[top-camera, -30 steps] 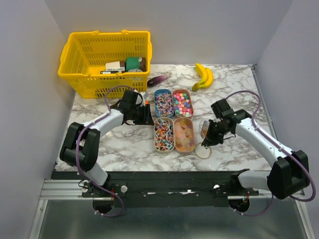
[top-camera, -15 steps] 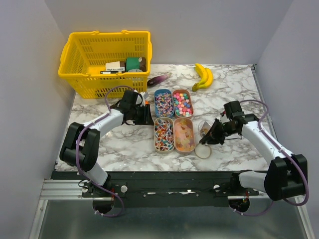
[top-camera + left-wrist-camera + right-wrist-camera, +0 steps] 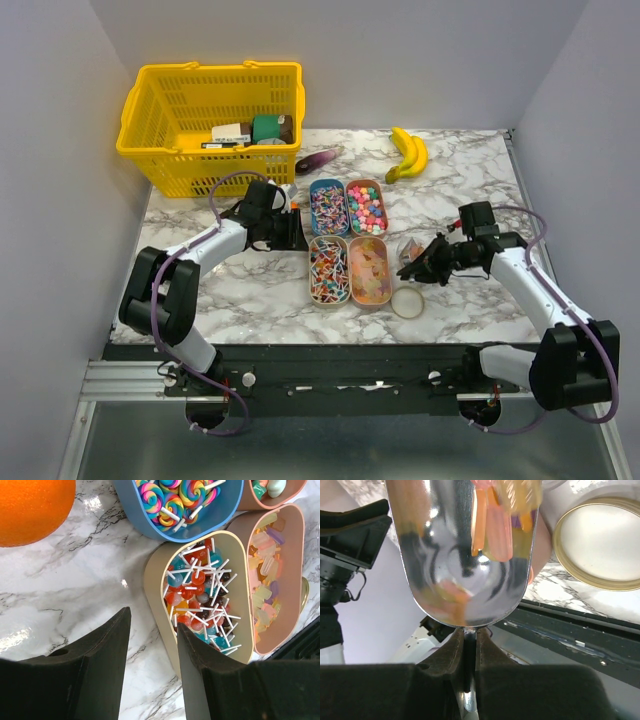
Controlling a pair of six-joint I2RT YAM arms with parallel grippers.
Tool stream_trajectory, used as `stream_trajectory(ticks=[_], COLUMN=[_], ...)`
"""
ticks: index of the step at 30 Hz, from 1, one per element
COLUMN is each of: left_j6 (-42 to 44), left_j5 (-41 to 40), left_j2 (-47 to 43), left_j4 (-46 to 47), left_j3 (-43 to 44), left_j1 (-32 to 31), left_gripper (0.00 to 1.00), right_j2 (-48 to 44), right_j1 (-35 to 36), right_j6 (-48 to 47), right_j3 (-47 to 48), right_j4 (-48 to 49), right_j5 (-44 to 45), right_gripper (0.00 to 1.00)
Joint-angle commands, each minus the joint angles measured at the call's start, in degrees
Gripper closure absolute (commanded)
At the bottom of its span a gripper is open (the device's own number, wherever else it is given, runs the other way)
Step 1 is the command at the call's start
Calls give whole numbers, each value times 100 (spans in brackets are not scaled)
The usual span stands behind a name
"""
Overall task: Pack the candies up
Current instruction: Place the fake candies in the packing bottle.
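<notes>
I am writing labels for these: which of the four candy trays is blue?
The far-left tray with swirl lollipops; the other three trays are cream or pinkish.
</notes>
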Motion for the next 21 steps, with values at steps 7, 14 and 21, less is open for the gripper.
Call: stream_trajectory(ticks=[7,14,21], left_j6=[-31,-31,-40], left_j5=[-147,-147,-147], left_j2=[-212,-230,-256], left_j4=[-25,-16,19], left_j3=[39,31,4], left_j1=[-45,-45,-45], left_gripper=[49,49,49], right_j2=[-347,-487,-602], right_j1=[-204,-221,-230], right_j6=[973,1439,1536], right_j3=[-506,-805,-928], right_j4=[773,1344,1450], right_j5=[-736,-1034,-1131], right_gripper=[99,99,99])
